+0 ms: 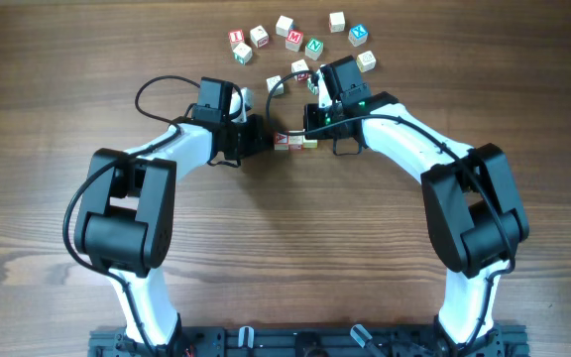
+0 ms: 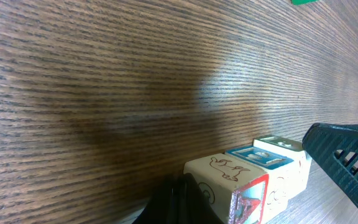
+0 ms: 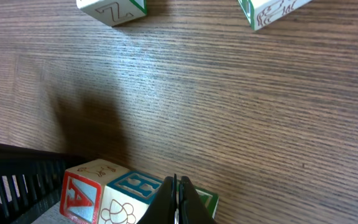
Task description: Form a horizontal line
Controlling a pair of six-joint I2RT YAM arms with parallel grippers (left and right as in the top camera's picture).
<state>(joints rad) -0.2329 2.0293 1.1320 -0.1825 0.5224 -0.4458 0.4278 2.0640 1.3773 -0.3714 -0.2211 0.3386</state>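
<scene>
The horizontal line lies on the wooden table in the middle, between the two grippers. It is a short row of three small wooden cubes which touch side by side. In the right wrist view the first cube shows a red letter A, the middle cube has a blue face and the last one has a green edge.

The left gripper is low on the table at the A end of the row, just beside it; I cannot tell if it touches the cube. In its own view the dark fingers seem pressed together, with only a thin seam between them, and no cube is between them.

The right gripper is over the other part of the row. Its fingers are together with nothing held, and the tips stand at the place where the blue cube meets the green one.

The loose cluster of letter cubes is spread behind the row, farther from the robot. Two of these cubes, one with a letter Z and one with green print, are at the top of the right wrist view, well apart from the row
</scene>
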